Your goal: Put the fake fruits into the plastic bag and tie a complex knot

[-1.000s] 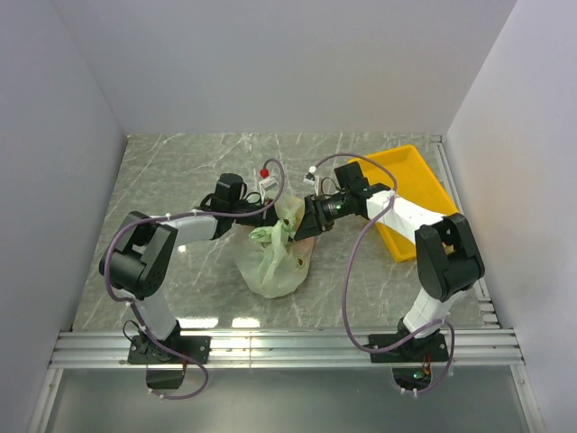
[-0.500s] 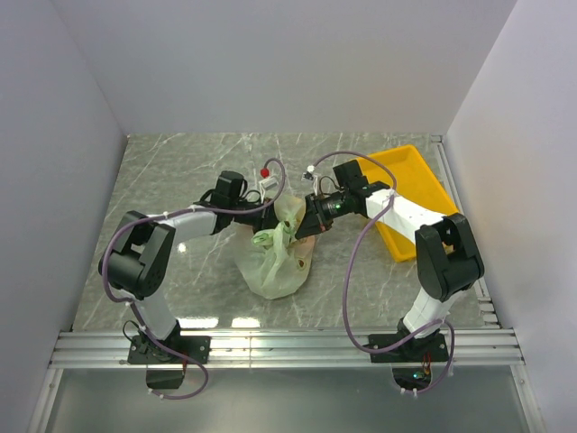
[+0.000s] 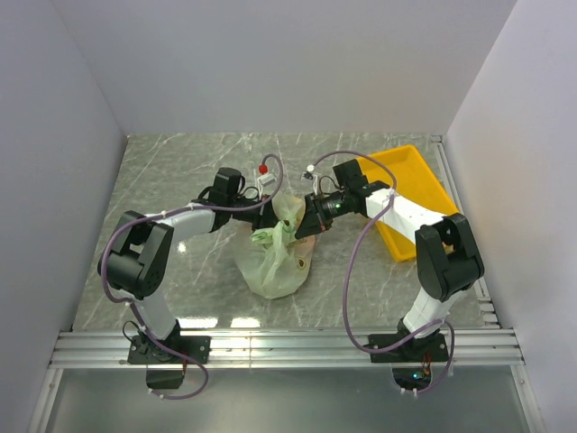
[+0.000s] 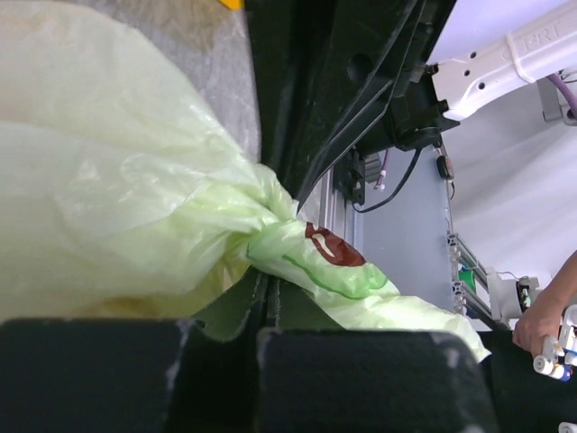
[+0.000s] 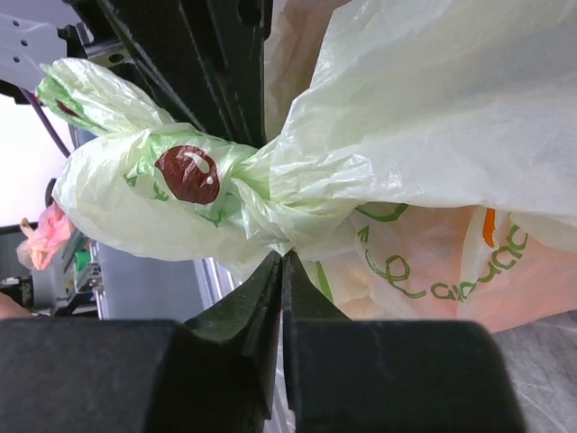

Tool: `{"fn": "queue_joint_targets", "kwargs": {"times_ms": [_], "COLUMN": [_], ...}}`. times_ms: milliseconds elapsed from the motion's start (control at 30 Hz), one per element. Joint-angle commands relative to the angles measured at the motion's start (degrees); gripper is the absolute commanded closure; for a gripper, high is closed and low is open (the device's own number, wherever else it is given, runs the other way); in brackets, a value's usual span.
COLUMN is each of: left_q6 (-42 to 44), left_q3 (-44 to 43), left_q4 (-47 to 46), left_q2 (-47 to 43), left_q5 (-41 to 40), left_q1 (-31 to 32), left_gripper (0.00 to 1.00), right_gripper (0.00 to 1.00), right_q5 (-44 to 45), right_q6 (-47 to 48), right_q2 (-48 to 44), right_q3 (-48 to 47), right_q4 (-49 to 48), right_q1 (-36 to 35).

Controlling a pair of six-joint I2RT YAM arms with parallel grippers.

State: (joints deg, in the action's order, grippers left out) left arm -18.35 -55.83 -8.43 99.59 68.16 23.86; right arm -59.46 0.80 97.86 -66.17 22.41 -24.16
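Largest first: a grey marbled worktop (image 3: 171,171) filling the top view, with a yellow tray (image 3: 410,171) at its far right. Near the middle, the plastic bag (image 3: 275,266), slumped and full-bellied on the worktop, neck pulled toward the far side between the two arms.

No fake fruits on show in the open in any view. Judged to be inside the bag, going by an orange glow (image 5: 424,271) through the film in the right wrist view. Filling therefore taken as done.

At the neck, the knot (image 5: 257,185): handles gathered and twisted into a tight waist, with one tail (image 5: 99,194) puffing out sideways and bearing a brown printed blob (image 5: 185,173). Probably at least one tie made. Whether enough turns for a "complex" knot, impossible to say. Left to do, as a judgement: cinch tighter or add another pass, then release.

Fingers of the left hand (image 4: 268,302) pressed together, clamped on a fold of bag film just under the knot. Fingers of the right hand (image 5: 282,271) likewise together, nipping the film right beside the twisted waist from the opposite side.

Hidden or hard to make out:
- Every single fruit, so no count or check of the set.
- The end of the tail in the left wrist view, lost behind the finger block.
- The inner turns of the knot, buried in crumpled film.
- The fingertips of both hands from above, masked by the arms and the bag's neck.
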Motion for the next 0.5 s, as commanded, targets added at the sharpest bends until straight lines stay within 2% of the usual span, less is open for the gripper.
{"fn": "queue_joint_targets", "kwargs": {"times_ms": [0, 200, 467], "left_q6": [-0.81, -2.04, -6.43], "left_q3": [-0.86, 0.11, 1.69], "left_q4": [-4.66, -6.78, -13.1], "left_q2": [-0.54, -0.36, 0.16], "left_q5": [3.03, 3.21, 3.65], "left_q1": [1.19, 1.54, 1.54], "left_gripper": [0.99, 0.99, 0.99], "right_gripper": [0.84, 0.69, 0.65], "right_q5": [-1.97, -2.24, -3.2], "right_q6": [-1.75, -3.7, -3.52], "right_q2": [1.1, 1.8, 3.82], "right_q3": [-3.17, -3.61, -4.05], "right_q4": [-2.72, -4.31, -4.75], "right_q1": [-1.06, -1.68, -2.29]}}
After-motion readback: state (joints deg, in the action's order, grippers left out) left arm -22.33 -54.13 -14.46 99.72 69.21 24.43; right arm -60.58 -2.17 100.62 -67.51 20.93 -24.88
